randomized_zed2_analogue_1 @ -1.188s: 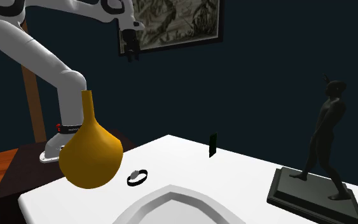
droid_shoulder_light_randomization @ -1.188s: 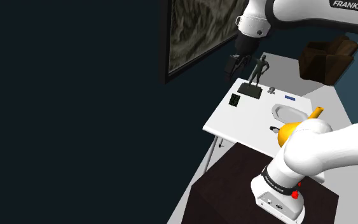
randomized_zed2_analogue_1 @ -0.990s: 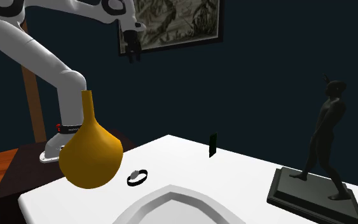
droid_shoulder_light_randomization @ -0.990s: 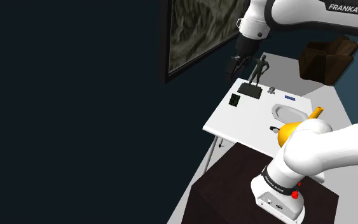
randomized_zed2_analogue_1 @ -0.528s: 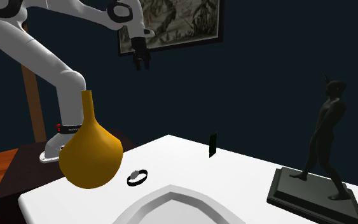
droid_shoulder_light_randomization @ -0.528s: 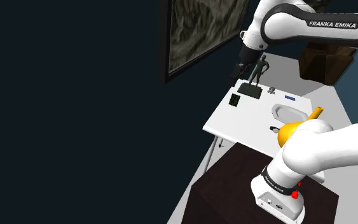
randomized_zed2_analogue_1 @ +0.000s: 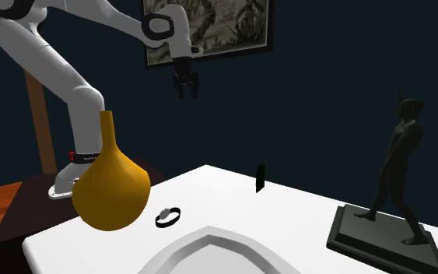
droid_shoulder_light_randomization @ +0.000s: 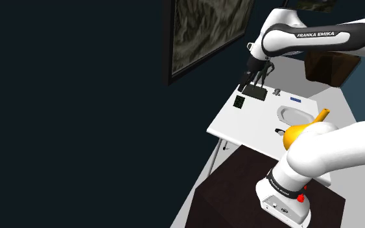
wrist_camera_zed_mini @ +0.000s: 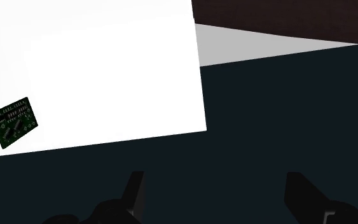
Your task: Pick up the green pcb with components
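Observation:
The green pcb with components [droid_shoulder_light_randomization: 239,102] sits on the white table [droid_shoulder_light_randomization: 252,123] near its edge on the shoulder view's left. From the second exterior view it appears edge-on as a thin dark slab [randomized_zed2_analogue_1: 261,177]. My black gripper [droid_shoulder_light_randomization: 257,79] hangs in the air above the table's far end, up and to the shoulder view's right of the pcb, in front of the dark statue. In the second exterior view the gripper [randomized_zed2_analogue_1: 184,92] is high above and left of the pcb. In the wrist view the pcb [wrist_camera_zed_mini: 13,123] lies well off to the side of the open gripper [wrist_camera_zed_mini: 217,197], whose fingers [wrist_camera_zed_mini: 133,191] are empty.
A dark figure statue [randomized_zed2_analogue_1: 392,179] on a slab base stands at the table's far end. A yellow long-necked vase [randomized_zed2_analogue_1: 112,187], a white bowl [randomized_zed2_analogue_1: 209,249] and a small black ring [randomized_zed2_analogue_1: 167,216] sit near the stand. A framed picture [droid_shoulder_light_randomization: 203,32] hangs on the dark wall.
The arm has swung the gripper down and toward the shoulder view's right, closer to the statue and table; in the second exterior view it moved right and lower. The pcb has not moved.

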Tool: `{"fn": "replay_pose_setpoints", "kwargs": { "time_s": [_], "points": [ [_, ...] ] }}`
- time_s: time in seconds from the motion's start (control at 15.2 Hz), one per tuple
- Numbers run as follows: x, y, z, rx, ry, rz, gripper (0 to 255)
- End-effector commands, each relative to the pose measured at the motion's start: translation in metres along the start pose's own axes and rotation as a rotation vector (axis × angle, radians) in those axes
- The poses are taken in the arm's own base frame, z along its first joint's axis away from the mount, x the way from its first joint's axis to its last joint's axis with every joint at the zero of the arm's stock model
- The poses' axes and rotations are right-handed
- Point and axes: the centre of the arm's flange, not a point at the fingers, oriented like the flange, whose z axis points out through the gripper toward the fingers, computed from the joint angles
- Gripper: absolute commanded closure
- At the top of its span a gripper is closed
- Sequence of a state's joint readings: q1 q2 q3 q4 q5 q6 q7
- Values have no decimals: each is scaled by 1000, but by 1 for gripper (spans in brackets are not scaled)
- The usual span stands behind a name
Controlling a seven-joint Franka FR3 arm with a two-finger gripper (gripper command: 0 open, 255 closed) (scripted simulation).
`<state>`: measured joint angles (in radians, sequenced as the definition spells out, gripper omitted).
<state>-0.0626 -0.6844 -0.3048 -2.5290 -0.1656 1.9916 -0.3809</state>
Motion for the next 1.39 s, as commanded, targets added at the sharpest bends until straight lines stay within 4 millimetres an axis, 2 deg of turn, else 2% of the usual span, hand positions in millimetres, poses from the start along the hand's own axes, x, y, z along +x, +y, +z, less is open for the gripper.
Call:
{"fn": "replay_pose_setpoints", "kwargs": {
  "time_s": [0.0, 1.32],
  "points": [
    [0, 23, 16, 4, 5, -10, 0],
    [15, 244, 171, 51, 54, -94, 0]
  ]
}}
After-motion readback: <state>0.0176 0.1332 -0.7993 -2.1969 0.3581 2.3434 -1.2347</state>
